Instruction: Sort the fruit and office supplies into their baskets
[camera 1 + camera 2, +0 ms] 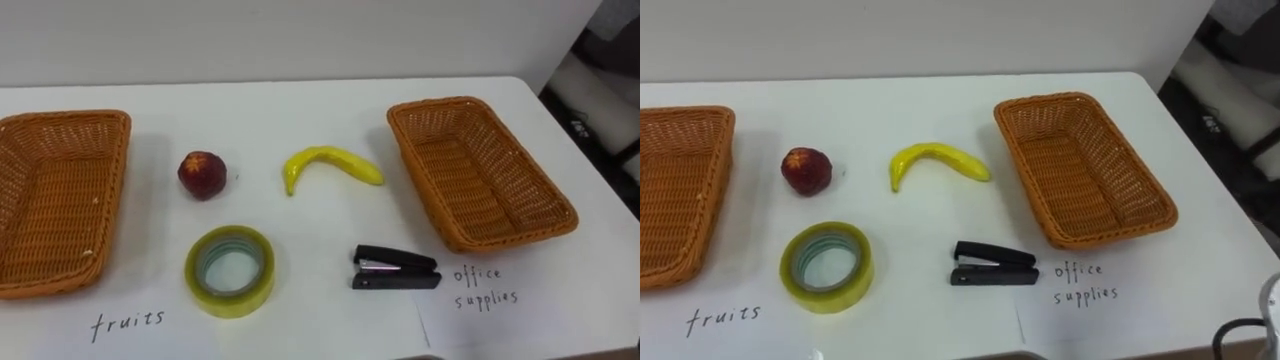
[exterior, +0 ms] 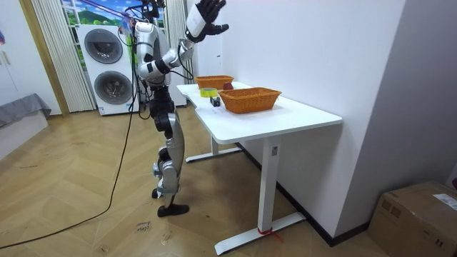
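A red apple point(image 1: 202, 174) and a yellow banana point(image 1: 330, 165) lie mid-table between two wicker baskets. In front of them sit a roll of yellowish tape point(image 1: 230, 270) and a black stapler point(image 1: 395, 268). The left basket point(image 1: 112, 190) has a handwritten "fruits" label point(image 1: 128, 322) in front of it. A label reading "office supplies" point(image 1: 487, 285) lies before the right basket point(image 1: 556, 216). Nothing lies in the parts of the baskets that I can see. In the room view I stand at the table's long side with my right hand point(image 2: 207, 18) raised to about head height, fingers spread open and holding nothing.
The white table point(image 1: 300, 105) stands against a white wall. Its right edge point(image 1: 590, 150) drops off to the floor beyond the right basket. Two stacked washing machines point(image 2: 107, 68) stand behind me in the room.
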You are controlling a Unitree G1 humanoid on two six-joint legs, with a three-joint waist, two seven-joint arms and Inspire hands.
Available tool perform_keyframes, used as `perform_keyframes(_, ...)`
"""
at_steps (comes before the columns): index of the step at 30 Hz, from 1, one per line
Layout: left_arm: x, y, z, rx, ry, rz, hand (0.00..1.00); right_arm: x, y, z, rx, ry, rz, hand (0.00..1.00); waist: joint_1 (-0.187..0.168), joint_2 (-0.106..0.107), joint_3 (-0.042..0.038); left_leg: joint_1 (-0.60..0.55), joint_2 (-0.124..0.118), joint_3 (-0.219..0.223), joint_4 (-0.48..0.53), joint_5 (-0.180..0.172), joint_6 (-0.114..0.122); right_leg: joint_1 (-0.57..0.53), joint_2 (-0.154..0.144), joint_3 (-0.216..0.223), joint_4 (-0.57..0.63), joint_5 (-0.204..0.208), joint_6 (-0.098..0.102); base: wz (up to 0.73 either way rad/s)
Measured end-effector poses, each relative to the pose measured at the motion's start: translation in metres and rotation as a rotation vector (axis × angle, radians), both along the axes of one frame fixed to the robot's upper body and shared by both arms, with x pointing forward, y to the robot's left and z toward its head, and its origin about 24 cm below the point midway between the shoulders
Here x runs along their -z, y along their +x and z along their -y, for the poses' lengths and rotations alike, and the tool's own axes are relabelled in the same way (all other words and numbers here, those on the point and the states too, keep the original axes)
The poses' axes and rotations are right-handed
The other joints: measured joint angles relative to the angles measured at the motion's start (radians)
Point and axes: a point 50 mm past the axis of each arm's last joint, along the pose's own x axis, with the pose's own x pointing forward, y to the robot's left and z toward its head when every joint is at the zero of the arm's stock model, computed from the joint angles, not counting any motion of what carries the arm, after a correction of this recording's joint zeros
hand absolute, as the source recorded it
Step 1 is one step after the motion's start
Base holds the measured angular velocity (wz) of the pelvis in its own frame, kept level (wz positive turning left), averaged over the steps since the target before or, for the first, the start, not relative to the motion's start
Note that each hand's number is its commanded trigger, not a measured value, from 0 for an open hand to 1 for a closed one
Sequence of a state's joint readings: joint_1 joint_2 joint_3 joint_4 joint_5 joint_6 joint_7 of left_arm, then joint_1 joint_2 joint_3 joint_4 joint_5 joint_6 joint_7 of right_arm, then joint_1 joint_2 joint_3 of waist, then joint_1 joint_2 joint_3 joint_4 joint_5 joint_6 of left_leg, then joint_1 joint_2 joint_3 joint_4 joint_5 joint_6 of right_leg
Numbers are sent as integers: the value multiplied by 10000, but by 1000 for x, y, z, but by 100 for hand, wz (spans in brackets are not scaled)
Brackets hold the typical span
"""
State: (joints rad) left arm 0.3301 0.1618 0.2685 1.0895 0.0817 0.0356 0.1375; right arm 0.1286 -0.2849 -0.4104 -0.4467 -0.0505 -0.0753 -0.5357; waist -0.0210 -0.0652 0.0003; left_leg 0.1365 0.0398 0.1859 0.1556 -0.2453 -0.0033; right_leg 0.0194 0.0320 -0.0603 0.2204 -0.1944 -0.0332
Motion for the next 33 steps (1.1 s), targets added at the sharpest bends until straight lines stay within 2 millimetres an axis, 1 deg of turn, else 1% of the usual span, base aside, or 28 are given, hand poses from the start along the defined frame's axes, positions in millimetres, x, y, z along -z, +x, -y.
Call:
perform_keyframes(2, 1, 5, 0, 32, -9, 119, 0, 0, 4, -4, -421, -99, -164, 0, 60, -29, 31, -44, 0, -9, 54, 0, 0, -6, -37, -57, -7, 0, 0, 5)
perform_keyframes(3, 1, 7, 0, 40, -9, 141, 0, 0, 6, -7, -557, -156, -210, 0, 77, -15, 32, -45, 2, -14, 57, 0, 0, -7, -51, -64, -8, 3, -4, 0)
perform_keyframes(5, 2, 12, 1, 125, -37, 209, 0, 4, 13, -19, -1169, -610, -674, 0, 105, -12, 33, -43, 7, -29, 71, 0, 0, -10, -88, -101, -16, 13, -13, 0)
perform_keyframes(9, 2, 20, 1, 262, -46, 345, 0, 8, 19, -33, -1822, -1444, -1418, 0, 189, -5, 19, -74, 7, -28, 74, -1, 0, -12, -94, -135, -14, 17, -14, 1)
perform_keyframes(11, 2, 21, 0, 275, -23, 349, 0, 9, 22, -37, -2132, -1726, -1689, 0, 255, -18, 7, -84, 8, -27, 74, -1, 0, 3, -98, -159, -8, 19, -14, 0)
perform_keyframes(13, 2, 20, -1, 374, -25, 248, 0, 11, 23, -40, -2414, -1789, -1846, 0, 241, -23, -3, -129, 11, -29, 91, -1, 0, 27, -111, -235, -11, 29, -13, 9)
perform_keyframes(16, 2, 20, 0, 465, -50, 178, 0, 13, 27, -47, -3107, -1996, -2235, 0, 264, -61, -40, -230, 12, -59, 127, 0, 0, -4, -119, -241, -12, 63, -18, 4)
perform_keyframes(17, 3, 19, 0, 458, -83, 124, 0, 14, 29, -51, -3469, -2093, -2432, 0, 285, -28, -33, -221, 13, -61, 135, 0, 0, 26, -119, -245, -15, 63, -19, 0)
perform_keyframes(20, 3, 18, 1, 495, -313, 92, 0, 17, 33, -62, -4370, -2337, -2841, 0, 294, -30, -38, -221, 13, -59, 154, 0, 0, 47, -123, -249, -22, 63, -18, 0)
perform_keyframes(25, 4, 22, 3, 603, -569, 186, 0, 20, 35, -68, -5264, -2599, -3382, 0, 339, 5, -28, -224, 12, -61, 219, 0, 1, 50, -134, -252, -31, 67, -15, 0)
perform_keyframes(27, 4, 24, 4, 760, -687, 207, 0, 21, 36, -69, -5479, -2756, -3564, 0, 299, 36, -33, -225, 14, -80, 231, -1, 1, 59, -138, -294, -124, 81, -10, 4)
perform_keyframes(29, 5, 28, 6, 1117, -834, 220, 0, 20, 36, -70, -5746, -3147, -3883, 0, 291, 85, -28, -232, 20, -86, 229, -1, 1, 116, -129, -310, -154, 115, -12, 2)
perform_keyframes(33, 5, 38, 7, 1576, -937, 316, 0, 21, 37, -72, -6102, -3556, -4256, 0, 322, 105, -26, -226, 34, -85, 213, -1, 1, 141, -113, -313, -160, 142, -19, 0)
